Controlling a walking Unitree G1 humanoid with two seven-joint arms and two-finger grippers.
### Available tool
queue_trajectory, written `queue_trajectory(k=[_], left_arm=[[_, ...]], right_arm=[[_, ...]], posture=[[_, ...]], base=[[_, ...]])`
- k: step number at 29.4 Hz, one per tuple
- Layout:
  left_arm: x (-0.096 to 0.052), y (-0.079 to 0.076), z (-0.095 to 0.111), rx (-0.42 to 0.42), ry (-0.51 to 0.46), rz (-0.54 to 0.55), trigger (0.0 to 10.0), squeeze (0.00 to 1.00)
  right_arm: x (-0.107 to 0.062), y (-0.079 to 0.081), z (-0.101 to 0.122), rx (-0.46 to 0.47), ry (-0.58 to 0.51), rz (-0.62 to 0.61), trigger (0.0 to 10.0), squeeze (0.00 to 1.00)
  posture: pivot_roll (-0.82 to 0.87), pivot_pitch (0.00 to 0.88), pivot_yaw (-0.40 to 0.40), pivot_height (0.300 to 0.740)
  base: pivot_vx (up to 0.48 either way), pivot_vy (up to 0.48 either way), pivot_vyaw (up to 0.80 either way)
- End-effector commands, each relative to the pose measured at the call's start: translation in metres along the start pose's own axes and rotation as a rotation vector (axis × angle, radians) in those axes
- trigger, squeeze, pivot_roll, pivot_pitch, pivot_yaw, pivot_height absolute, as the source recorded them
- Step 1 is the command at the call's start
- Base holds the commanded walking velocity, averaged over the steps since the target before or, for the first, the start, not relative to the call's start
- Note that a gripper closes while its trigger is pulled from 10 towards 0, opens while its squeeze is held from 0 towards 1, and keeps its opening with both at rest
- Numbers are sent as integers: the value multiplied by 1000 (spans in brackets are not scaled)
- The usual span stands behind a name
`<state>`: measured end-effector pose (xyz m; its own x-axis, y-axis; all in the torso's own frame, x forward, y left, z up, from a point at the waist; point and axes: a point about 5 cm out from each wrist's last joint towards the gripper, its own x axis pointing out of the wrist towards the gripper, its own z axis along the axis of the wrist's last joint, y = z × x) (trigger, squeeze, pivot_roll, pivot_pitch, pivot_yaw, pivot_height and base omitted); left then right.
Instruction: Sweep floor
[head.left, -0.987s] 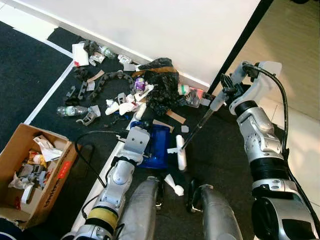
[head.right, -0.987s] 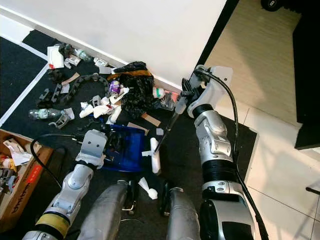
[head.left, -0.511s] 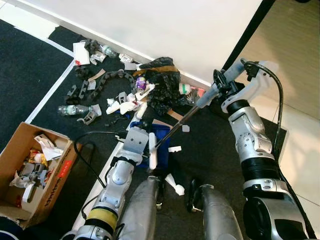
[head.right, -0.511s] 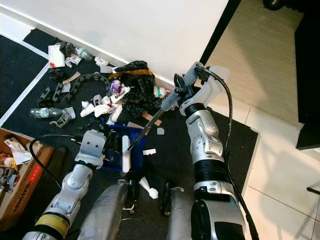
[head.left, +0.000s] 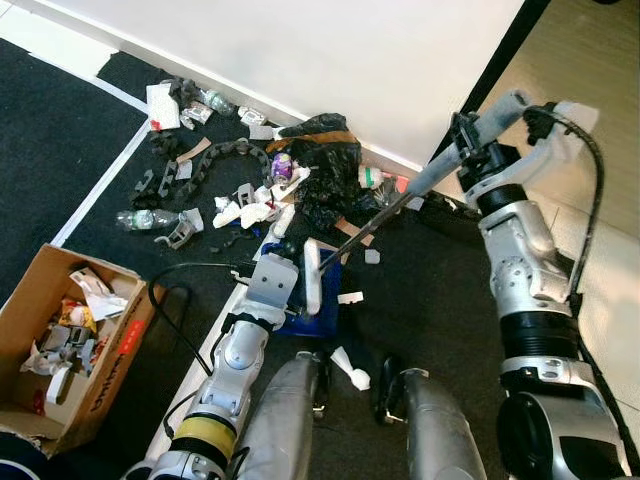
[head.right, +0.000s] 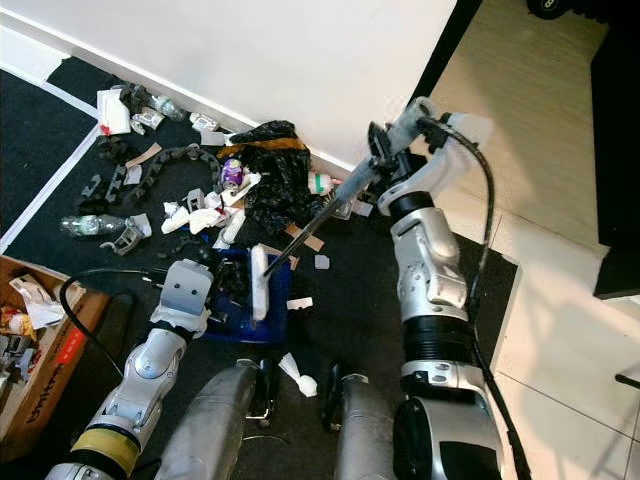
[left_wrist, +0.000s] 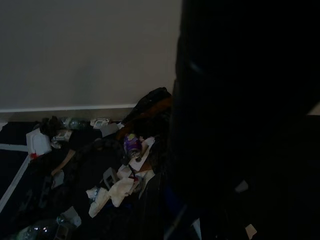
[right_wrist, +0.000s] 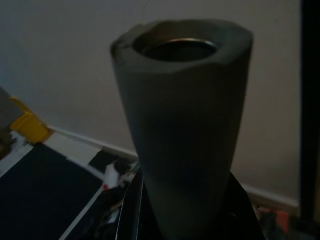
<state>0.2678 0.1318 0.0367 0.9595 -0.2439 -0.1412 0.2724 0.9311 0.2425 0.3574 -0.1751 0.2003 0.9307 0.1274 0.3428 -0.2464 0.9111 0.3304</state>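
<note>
Carpet (head.left: 70, 150), dark, covers most of the floor, white wall (head.left: 330, 60) running along its far edge. Cardboard box (head.left: 40, 300) sits at robot's left, stuffed with scraps. Litter pile lies along the wall base: black plastic bag (head.left: 325, 165) in the middle, black chain-like strip (head.left: 215, 158) curving left of it, clear bottle (head.left: 135, 221) further left, white paper scraps (head.left: 245, 212) between bag and dustpan.

Right arm raised at robot's right, right gripper (head.left: 470, 150) closed on the grey grip of the broom handle (head.left: 375, 222); in the right wrist view the grey grip end (right_wrist: 182, 125) sits right in front of the lens. Handle slants down and to the left from the gripper to the white broom head (head.left: 312, 277), which is inside the right edge of the blue dustpan (head.left: 300, 300), touching or just over it, cannot tell which.

Left arm reaches forward low, left gripper (head.left: 262, 262) at the dustpan's near-left side; fingers hidden by the wrist, cannot tell whether they grip it. Left wrist view is dark, shows the bag and paper scraps against the wall.

Small white scrap (head.left: 349, 297) lies on carpet just right of the dustpan, another white piece (head.left: 350, 368) between the robot's legs.
</note>
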Motion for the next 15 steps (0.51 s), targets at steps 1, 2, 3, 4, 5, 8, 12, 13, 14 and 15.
queue_trajectory(k=[1,2,3,4,5,8,12,13,14,15], left_arm=[[-13,-36,-25,-105,130,-137,10000,0],[-13,-36,-25,-105,130,-137,10000,0],[-13,-36,-25,-106,130,-138,10000,0],[-13,-36,-25,-106,130,-138,10000,0],[-13,-36,-25,-110,127,-142,10000,0],[-13,-36,-25,-113,127,-144,10000,0],[-13,-37,-25,-112,128,-149,10000,0],[-13,-37,-25,-112,128,-149,10000,0],[-13,-37,-25,-113,127,-150,10000,0],[-13,-37,-25,-113,127,-150,10000,0]], right_arm=[[-2,-10,11,-103,-19,-25,10000,0],[-2,-10,11,-103,-19,-25,10000,0],[-2,-14,11,-147,2,-34,10000,0],[-2,-14,11,-147,2,-34,10000,0],[-5,-23,13,-235,44,-39,10000,0],[-8,-30,21,-261,27,-46,10000,0],[-9,-39,35,-217,-24,-79,10000,0],[-9,-39,35,-219,-19,-82,10000,0],[-9,-41,32,-237,14,-87,10000,0],[-9,-42,29,-251,37,-90,10000,0]], posture=[[112,361,-27,740],[112,361,-27,740],[112,361,-27,740],[112,361,-27,740],[112,361,-27,740],[114,364,-26,740],[110,362,-26,740],[110,362,-26,740],[110,362,-26,740],[110,362,-26,740]], base=[[0,0,0],[0,0,0],[0,0,0],[0,0,0],[0,0,0],[0,0,0],[0,0,0],[0,0,0],[0,0,0],[0,0,0]])
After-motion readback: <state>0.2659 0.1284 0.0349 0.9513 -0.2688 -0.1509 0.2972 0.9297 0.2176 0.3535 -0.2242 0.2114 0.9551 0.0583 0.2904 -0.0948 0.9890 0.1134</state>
